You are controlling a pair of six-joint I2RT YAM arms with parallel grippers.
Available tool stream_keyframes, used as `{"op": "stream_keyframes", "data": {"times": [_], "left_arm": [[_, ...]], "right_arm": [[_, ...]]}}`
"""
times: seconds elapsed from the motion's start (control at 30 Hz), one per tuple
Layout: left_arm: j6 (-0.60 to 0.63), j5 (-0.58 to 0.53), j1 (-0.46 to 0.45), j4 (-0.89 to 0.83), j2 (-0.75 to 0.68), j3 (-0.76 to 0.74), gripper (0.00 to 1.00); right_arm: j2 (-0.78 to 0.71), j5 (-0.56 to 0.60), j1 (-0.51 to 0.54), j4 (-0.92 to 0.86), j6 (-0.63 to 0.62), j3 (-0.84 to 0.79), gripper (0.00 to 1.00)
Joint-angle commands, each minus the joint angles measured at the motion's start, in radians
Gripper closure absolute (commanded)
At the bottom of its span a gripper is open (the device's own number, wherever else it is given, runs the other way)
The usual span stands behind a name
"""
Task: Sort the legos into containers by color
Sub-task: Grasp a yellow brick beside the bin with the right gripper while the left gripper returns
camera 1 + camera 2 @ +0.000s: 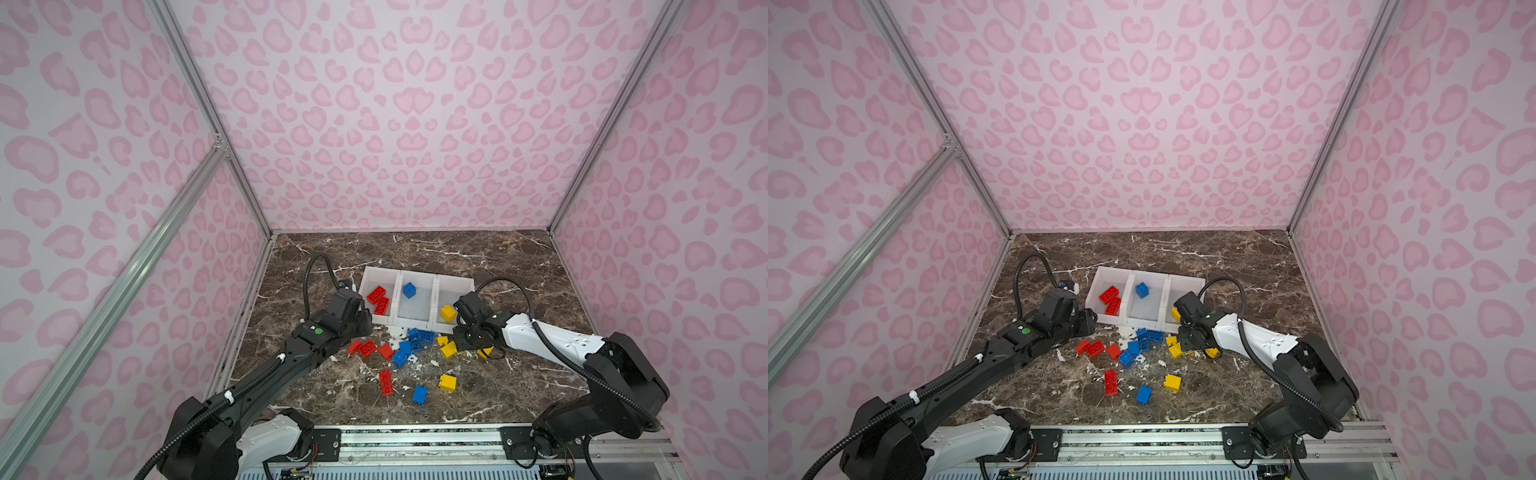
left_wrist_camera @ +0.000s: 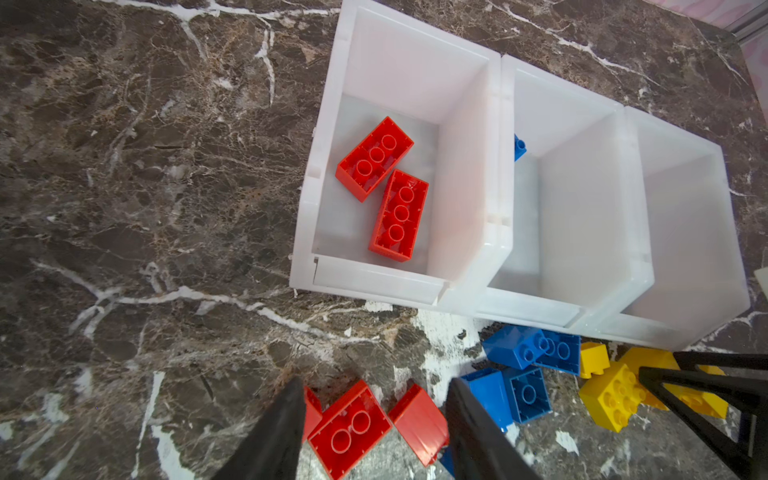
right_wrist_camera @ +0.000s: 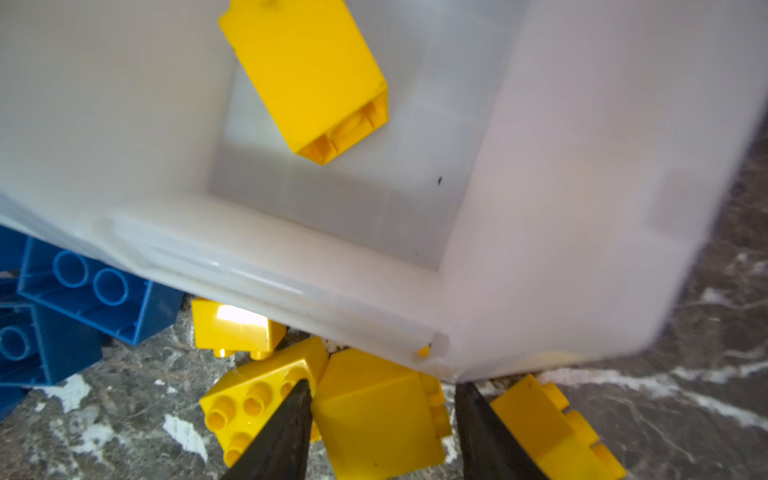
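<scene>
Three joined white containers [image 1: 417, 277] stand mid-table. The left one holds two red legos [image 2: 374, 158], the middle one a blue lego [image 1: 409, 289], the right one a yellow lego [image 3: 307, 75]. In front of them, loose red [image 1: 368, 348], blue [image 1: 415, 338] and yellow legos [image 1: 448, 382] lie on the marble. My left gripper [image 2: 375, 380] is open well above the table, and two red legos [image 2: 349, 424] show between its fingers. My right gripper [image 3: 384, 383] is open close around a yellow lego [image 3: 374, 415] lying by the right container's front corner. One finger touches it and a thin gap shows at the other.
More yellow legos [image 3: 249, 403] crowd both sides of the right gripper's fingers. A long red lego [image 1: 386, 382] and a blue one [image 1: 419, 395] lie nearer the front rail [image 1: 415, 440]. Pink patterned walls close in the table on three sides.
</scene>
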Motion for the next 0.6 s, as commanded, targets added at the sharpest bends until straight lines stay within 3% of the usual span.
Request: {"op": "stream_keyframes", "data": {"times": [0.0, 0.2, 0.57], "left_arm": [[-0.006, -0.016, -0.002, -0.001, -0.005, -0.006, 0.44], [-0.007, -0.016, -0.005, -0.002, -0.005, -0.006, 0.44], [-0.013, -0.019, -0.011, -0.007, -0.012, -0.009, 0.44]], "right_arm": [[0.002, 0.006, -0.002, 0.006, -0.012, -0.011, 0.51], [-0.011, 0.008, -0.002, 0.009, -0.001, -0.032, 0.61], [-0.149, 0.047, 0.049, -0.102, 0.036, -0.01, 0.63]]}}
